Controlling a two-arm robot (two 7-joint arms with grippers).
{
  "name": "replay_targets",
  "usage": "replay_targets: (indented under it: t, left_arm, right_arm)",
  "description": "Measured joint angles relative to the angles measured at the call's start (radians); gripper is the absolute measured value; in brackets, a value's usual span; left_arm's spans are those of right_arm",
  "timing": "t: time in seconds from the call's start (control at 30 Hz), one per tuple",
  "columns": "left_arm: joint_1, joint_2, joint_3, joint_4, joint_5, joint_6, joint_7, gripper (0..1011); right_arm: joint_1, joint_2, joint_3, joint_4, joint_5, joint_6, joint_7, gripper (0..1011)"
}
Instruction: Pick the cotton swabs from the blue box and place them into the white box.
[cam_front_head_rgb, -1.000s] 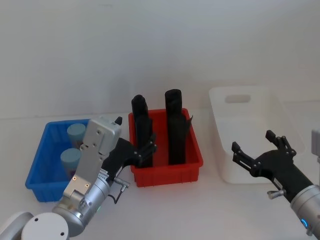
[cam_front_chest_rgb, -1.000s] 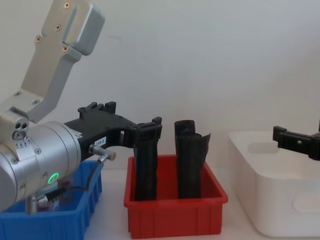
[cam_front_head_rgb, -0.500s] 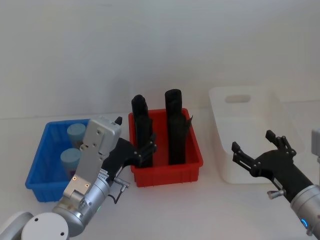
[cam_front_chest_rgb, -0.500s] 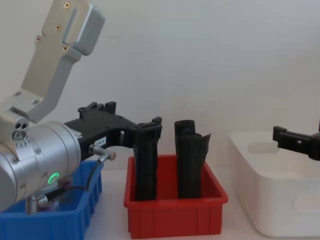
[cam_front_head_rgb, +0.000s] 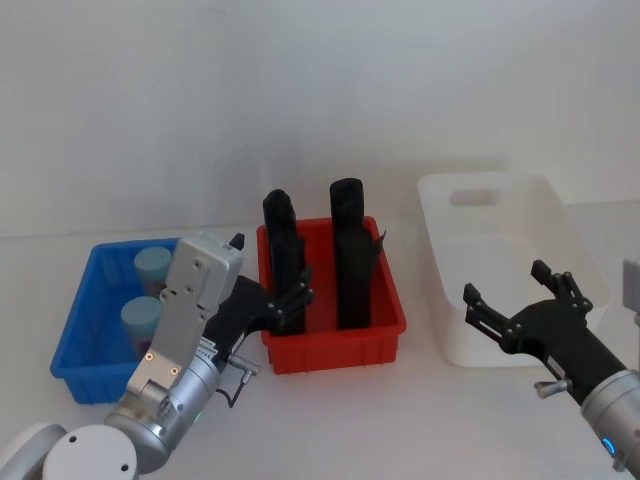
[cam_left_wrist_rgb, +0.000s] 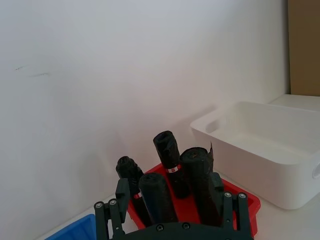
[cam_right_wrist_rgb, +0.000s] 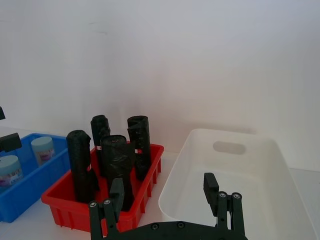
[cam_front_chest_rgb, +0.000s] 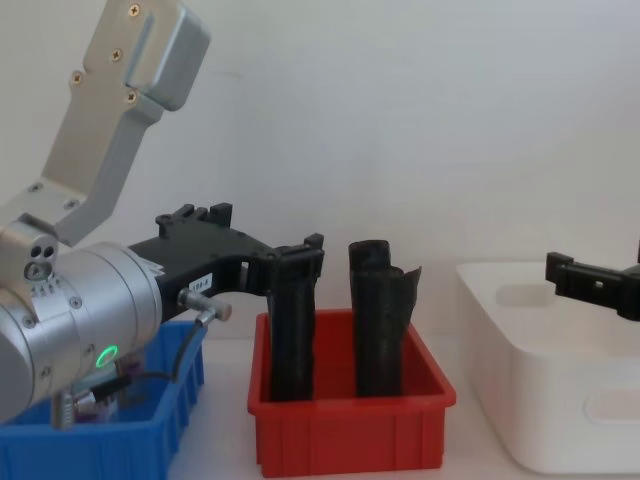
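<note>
Swabs in the blue box, both grippers empty.

Head view: two cotton swabs (cam_front_head_rgb: 152, 265) stand in the blue box (cam_front_head_rgb: 78, 322) at 8 o'clock, beside the red bin (cam_front_head_rgb: 335, 350) of black rolls (cam_front_head_rgb: 349, 250). The white box (cam_front_head_rgb: 433, 240) sits at 3 o'clock. The left gripper (cam_front_head_rgb: 270, 290), fingers apart, hovers at 7 o'clock, and the right gripper (cam_front_head_rgb: 515, 305), fingers apart, at 4 o'clock. Chest view: the left gripper hangs at 9 o'clock by the red bin's left side. Right wrist view: both swabs sit inside the blue box.
</note>
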Motion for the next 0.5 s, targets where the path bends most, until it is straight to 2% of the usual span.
replay_targets:
  t: [0.5]
  left_arm:
    - [0.0, 0.0, 0.0, 0.0, 0.0, 0.0, 0.0, 1004]
  right_arm:
    - [0.0, 0.0, 0.0, 0.0, 0.0, 0.0, 0.0, 1002]
